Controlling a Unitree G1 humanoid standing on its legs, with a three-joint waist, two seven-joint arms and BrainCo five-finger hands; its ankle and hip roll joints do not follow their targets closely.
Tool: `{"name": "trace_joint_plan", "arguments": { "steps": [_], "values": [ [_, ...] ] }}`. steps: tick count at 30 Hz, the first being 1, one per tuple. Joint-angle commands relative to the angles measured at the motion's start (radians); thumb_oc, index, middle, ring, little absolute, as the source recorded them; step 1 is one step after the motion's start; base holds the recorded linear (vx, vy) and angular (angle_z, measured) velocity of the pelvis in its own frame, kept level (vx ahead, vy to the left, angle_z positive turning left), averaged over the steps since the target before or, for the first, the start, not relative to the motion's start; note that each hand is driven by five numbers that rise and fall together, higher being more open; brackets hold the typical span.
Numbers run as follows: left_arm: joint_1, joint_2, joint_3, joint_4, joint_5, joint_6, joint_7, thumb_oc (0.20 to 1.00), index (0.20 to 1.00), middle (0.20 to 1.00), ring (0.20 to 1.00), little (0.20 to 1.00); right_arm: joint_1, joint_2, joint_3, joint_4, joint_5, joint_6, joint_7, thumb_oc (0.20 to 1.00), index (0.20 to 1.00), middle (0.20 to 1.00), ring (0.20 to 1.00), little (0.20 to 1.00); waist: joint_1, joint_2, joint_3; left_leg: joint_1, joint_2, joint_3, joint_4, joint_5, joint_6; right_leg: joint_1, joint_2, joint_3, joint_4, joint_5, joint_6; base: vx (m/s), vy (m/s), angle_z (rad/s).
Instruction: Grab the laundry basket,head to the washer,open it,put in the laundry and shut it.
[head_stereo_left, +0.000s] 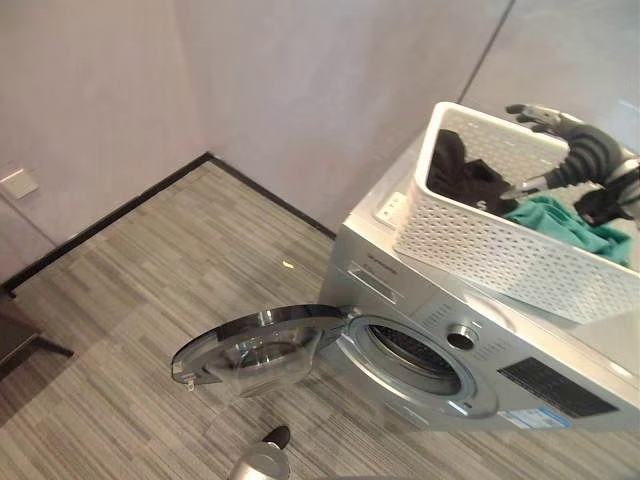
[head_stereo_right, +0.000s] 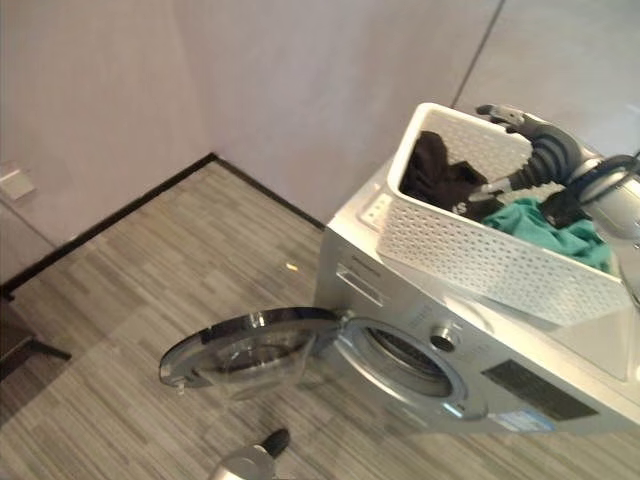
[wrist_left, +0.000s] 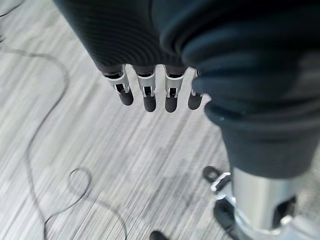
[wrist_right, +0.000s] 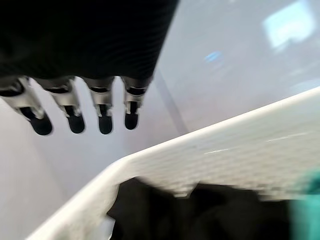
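The white perforated plastic laundry basket (head_stereo_left: 487, 243) is seen on top of the silver front-loading washer (head_stereo_left: 520, 380), its long axis running along the machine's top, with black clothing (head_stereo_right: 432, 170) and teal cloth (head_stereo_left: 560, 222) inside. The round glass door (head_stereo_left: 255, 350) is swung open. The right hand (head_stereo_right: 515, 118) is held above the basket, fingers straight; the left hand (wrist_left: 150, 95) hangs over the striped grey floor (head_stereo_left: 150, 290), fingers relaxed.

The washer (head_stereo_left: 470, 330), its open door (head_stereo_left: 255, 350) and the laundry basket (head_stereo_right: 480, 240) are seen from above by both head views, slightly offset. The floor (wrist_left: 100, 150) is viewed closely past the left hand (wrist_left: 145, 90). The basket's rim is viewed closely beneath the right hand (wrist_right: 90, 110).
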Motion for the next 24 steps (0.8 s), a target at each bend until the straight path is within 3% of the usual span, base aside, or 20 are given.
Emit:
{"name": "trace_joint_plan", "arguments": {
  "steps": [1, 3, 6, 8, 10, 15, 24],
  "values": [
    [0.053, 0.056, 0.073, 0.059, -0.053, 0.004, -0.001, 1.0, 1.0, 1.0, 1.0, 1.0, -0.108, -0.029, 0.117, 0.102, -0.008, 0.004, -0.014, 1.0, 1.0, 1.0, 1.0, 1.0, 0.03, -0.027, -0.074, -0.004, 0.007, -0.028, -0.049, 0.032, 0.051, -0.06, -0.007, 0.0, -0.002, 0.139, 0.01, 0.03, 0.032, 0.21],
    [0.044, 0.067, 0.096, 0.059, -0.079, 0.005, 0.008, 1.0, 1.0, 1.0, 1.0, 1.0, -0.259, 0.009, 0.269, 0.169, -0.039, 0.026, -0.007, 1.0, 1.0, 1.0, 1.0, 1.0, 0.039, -0.04, -0.061, -0.011, 0.002, -0.051, -0.049, 0.039, 0.05, -0.051, -0.008, -0.022, -0.002, 0.14, 0.008, 0.04, 0.034, 0.33],
    [0.028, 0.077, 0.107, 0.07, -0.093, 0.009, 0.012, 1.0, 1.0, 1.0, 1.0, 1.0, -0.363, 0.028, 0.373, 0.198, -0.099, 0.052, 0.017, 1.0, 1.0, 1.0, 1.0, 1.0, 0.042, -0.054, -0.05, -0.02, -0.005, -0.067, -0.049, 0.045, 0.046, -0.048, -0.009, -0.044, -0.002, 0.137, 0.009, 0.03, 0.015, 0.32],
    [0.007, 0.079, 0.108, 0.087, -0.095, 0.015, 0.025, 1.0, 1.0, 1.0, 1.0, 1.0, -0.387, 0.048, 0.342, 0.222, -0.13, 0.056, -0.043, 1.0, 1.0, 1.0, 1.0, 1.0, 0.034, -0.056, -0.048, -0.018, -0.004, -0.063, -0.049, 0.042, 0.046, -0.045, -0.008, -0.043, -0.002, 0.136, 0.008, 0.04, 0.019, 0.05],
    [-0.021, 0.073, 0.092, 0.093, -0.078, 0.019, 0.044, 1.0, 1.0, 1.0, 1.0, 1.0, -0.341, 0.082, 0.23, 0.213, -0.163, 0.038, -0.133, 1.0, 1.0, 1.0, 1.0, 1.0, 0.022, -0.045, -0.047, -0.012, -0.002, -0.055, -0.049, 0.036, 0.049, -0.043, -0.008, -0.032, -0.002, 0.136, 0.005, 0.04, 0.009, -0.12],
    [-0.063, 0.078, 0.062, 0.065, -0.055, 0.011, 0.072, 1.0, 1.0, 1.0, 1.0, 1.0, -0.193, 0.11, 0.04, 0.15, -0.197, 0.022, -0.234, 1.0, 1.0, 1.0, 1.0, 1.0, 0.01, -0.029, -0.05, -0.009, 0.004, -0.052, -0.049, 0.029, 0.051, -0.045, -0.005, -0.023, -0.002, 0.129, 0.002, 0.02, 0.0, -0.14],
    [-0.074, 0.069, 0.043, 0.059, -0.043, 0.017, 0.062, 1.0, 1.0, 1.0, 1.0, 1.0, -0.109, 0.065, -0.005, 0.151, -0.247, 0.05, -0.202, 1.0, 1.0, 1.0, 1.0, 1.0, -0.005, -0.024, -0.047, -0.009, 0.014, -0.052, -0.049, 0.028, 0.047, -0.051, 0.001, -0.017, -0.002, 0.125, -0.001, 0.01, -0.01, -0.02]
  ]
}}
